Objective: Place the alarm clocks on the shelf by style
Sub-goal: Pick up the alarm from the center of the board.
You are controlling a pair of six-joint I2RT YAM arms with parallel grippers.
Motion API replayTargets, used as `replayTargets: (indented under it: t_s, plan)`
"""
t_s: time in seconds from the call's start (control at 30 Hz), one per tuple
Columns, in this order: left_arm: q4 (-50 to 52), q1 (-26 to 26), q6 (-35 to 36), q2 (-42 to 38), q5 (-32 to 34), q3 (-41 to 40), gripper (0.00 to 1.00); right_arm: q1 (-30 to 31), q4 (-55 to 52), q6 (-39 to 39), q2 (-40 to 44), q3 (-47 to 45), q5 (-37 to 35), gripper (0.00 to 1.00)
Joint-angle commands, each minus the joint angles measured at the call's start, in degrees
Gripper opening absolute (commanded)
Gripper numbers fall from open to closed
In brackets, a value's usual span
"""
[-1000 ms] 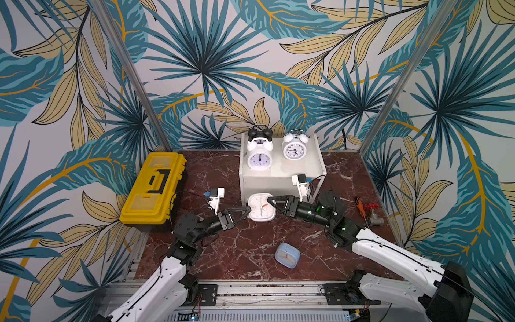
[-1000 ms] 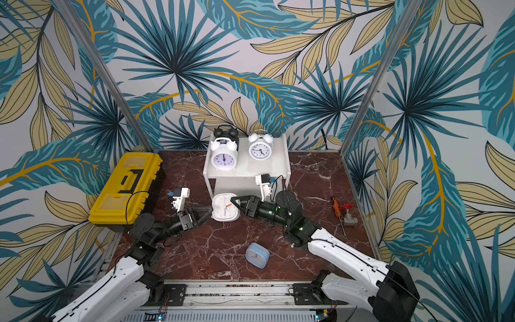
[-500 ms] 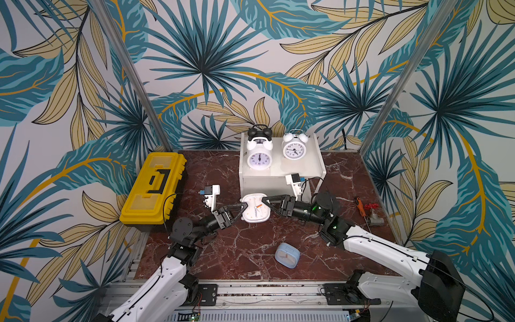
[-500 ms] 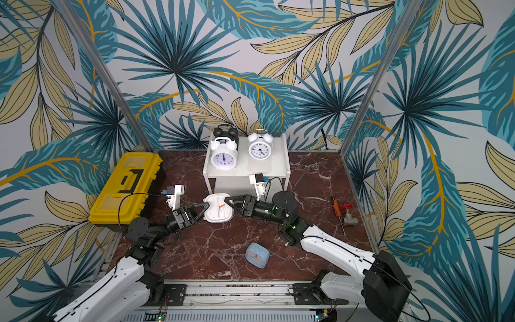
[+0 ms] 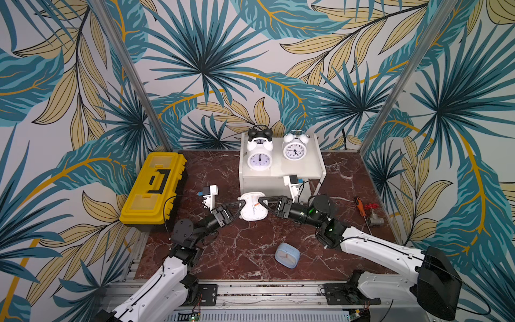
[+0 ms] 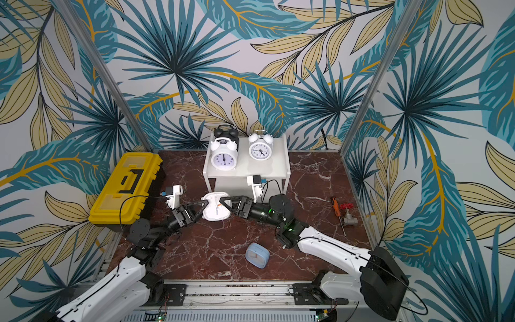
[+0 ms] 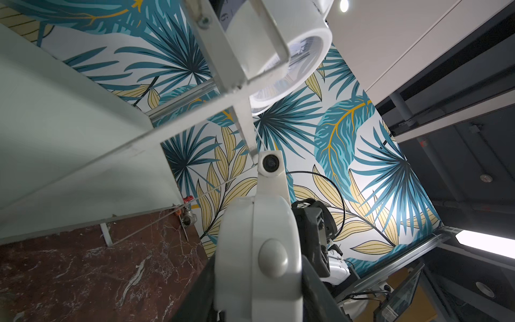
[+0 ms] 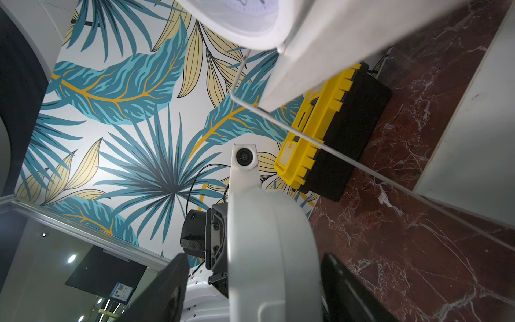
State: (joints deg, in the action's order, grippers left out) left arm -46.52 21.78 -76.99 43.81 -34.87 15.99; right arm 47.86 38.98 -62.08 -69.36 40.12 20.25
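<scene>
Yellow toolbox, white shelf, light-blue clock, white-veined maroon marble tabletop, teal-and-gold leaf-patterned walls.

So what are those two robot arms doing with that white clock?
Both arms meet at the white square clock just in front of the shelf. The left end effector is clamped on it, while the right end effector has its jaws open around it. Three bell clocks stand on the shelf's top board. The blue clock lies on the table.

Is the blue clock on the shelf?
No, the blue clock lies on the table, in front of the shelf.
</scene>
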Motion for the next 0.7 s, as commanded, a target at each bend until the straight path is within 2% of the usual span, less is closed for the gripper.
replayTargets:
  t_s: [0.0, 0.17, 0.37, 0.67]
  plan:
    - [-4.7, 0.2, -0.6, -1.4, 3.9, -2.6, 0.26, 2.9, 4.6, 1.6, 1.2, -3.5, -8.5, 0.78]
    - [-6.4, 0.2, -1.8, -1.8, 5.2, -3.7, 0.26, 6.0, 17.4, -0.3, -1.0, -8.6, -14.7, 0.76]
    - [-7.4, 0.3, -2.7, -1.9, 5.6, -4.4, 0.26, 7.3, 24.5, -1.2, -5.4, -8.3, -13.7, 0.57]
    - [-7.2, 0.2, -3.0, -3.1, 6.6, -5.6, 0.26, 8.3, 23.9, -0.7, -7.0, -6.5, -11.9, 0.38]
